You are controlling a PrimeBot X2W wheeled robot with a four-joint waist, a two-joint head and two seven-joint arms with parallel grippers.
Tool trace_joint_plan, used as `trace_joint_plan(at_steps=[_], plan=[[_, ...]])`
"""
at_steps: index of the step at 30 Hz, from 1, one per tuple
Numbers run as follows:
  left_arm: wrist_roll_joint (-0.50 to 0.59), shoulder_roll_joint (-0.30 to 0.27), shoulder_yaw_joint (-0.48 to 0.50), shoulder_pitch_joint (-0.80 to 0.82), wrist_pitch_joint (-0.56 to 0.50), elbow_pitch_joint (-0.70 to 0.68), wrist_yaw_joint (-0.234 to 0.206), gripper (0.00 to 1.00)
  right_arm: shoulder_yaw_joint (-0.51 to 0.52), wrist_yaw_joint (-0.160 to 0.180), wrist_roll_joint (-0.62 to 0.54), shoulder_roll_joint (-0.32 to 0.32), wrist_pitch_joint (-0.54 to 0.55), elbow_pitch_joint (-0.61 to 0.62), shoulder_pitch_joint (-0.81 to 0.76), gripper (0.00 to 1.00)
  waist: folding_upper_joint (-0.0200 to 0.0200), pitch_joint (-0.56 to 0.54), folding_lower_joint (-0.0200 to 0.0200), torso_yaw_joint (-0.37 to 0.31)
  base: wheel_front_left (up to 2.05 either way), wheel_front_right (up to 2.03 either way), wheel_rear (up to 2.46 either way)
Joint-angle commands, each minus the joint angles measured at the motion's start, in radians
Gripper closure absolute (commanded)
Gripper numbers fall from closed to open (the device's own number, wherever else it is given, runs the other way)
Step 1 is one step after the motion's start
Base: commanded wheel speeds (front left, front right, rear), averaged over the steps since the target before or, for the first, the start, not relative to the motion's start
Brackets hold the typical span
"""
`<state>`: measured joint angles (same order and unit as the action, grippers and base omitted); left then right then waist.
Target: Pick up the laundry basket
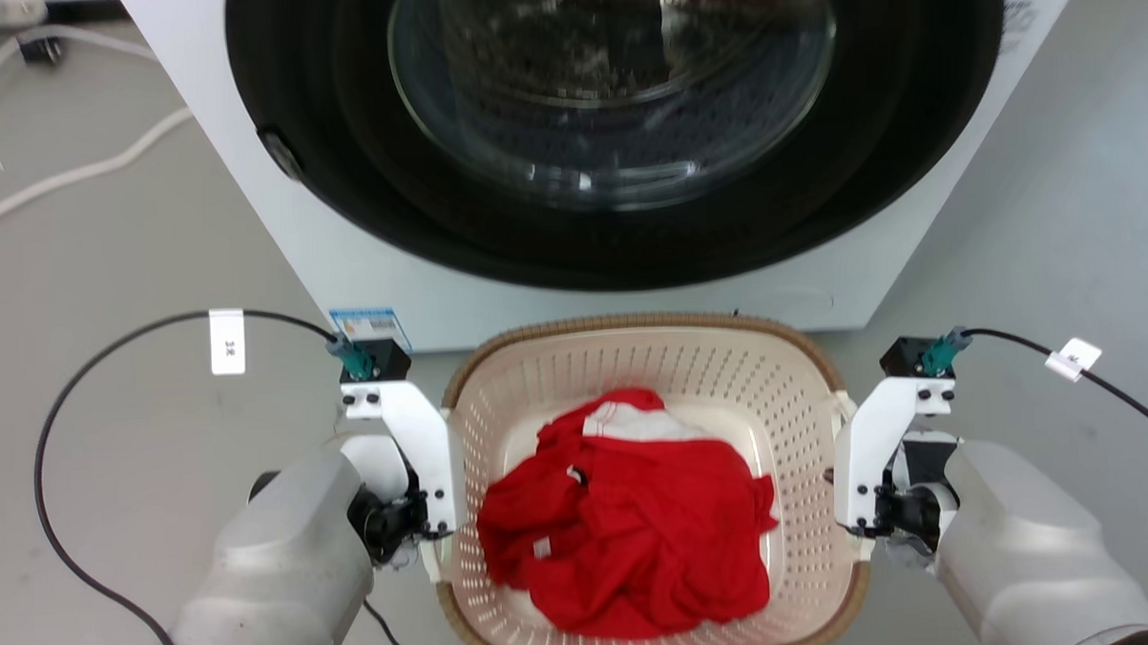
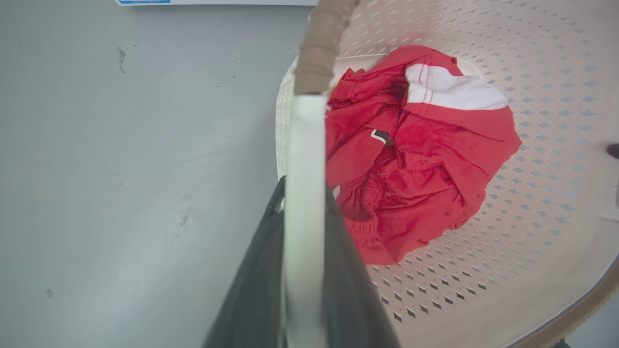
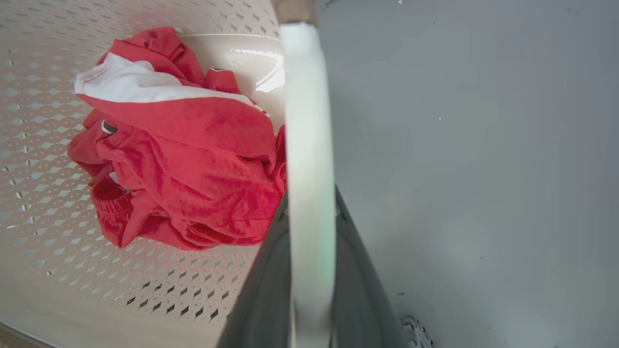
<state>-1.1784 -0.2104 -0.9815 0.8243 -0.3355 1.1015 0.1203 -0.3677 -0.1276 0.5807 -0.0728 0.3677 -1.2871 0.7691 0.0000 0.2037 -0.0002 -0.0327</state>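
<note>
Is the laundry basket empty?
No, a crumpled red garment with a white patch lies inside the laundry basket.

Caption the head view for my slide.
Left tool and right tool clamp white handles of cream perforated plastic basket; red garment inside, white washer behind.

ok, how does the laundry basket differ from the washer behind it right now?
Size: the laundry basket is far smaller than the washer. Look: basket cream, perforated, brown-rimmed; washer smooth white with a dark round glass door. State: basket open-topped, holding a red garment, its white handles clamped by the left gripper and right gripper; washer door looks shut, untouched. Both are pale-bodied.
</note>
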Motion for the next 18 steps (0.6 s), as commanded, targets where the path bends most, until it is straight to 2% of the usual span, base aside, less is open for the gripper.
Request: trace_joint_plan(at_steps=[1,10,18], plan=[[-0.014,0.033,-0.003,-0.012,-0.005,-0.011,0.018,1.0,-0.004,-0.006,0.012,0.027,0.013,0.007,-0.011,1.0,0.0,-0.059,0.0002,-0.003,0.0,0.0,0.0],[-0.053,0.049,-0.033,-0.07,-0.124,0.038,0.016,1.0,0.0,-0.006,0.049,0.025,0.135,0.004,-0.065,1.0,0.0,-0.172,0.0002,0.008,0.0,0.0,0.0],[-0.08,0.072,-0.051,-0.114,-0.214,0.063,0.016,1.0,0.018,-0.006,0.064,0.024,0.221,0.003,-0.1,1.0,0.0,-0.214,0.0002,0.019,0.0,0.0,0.0]])
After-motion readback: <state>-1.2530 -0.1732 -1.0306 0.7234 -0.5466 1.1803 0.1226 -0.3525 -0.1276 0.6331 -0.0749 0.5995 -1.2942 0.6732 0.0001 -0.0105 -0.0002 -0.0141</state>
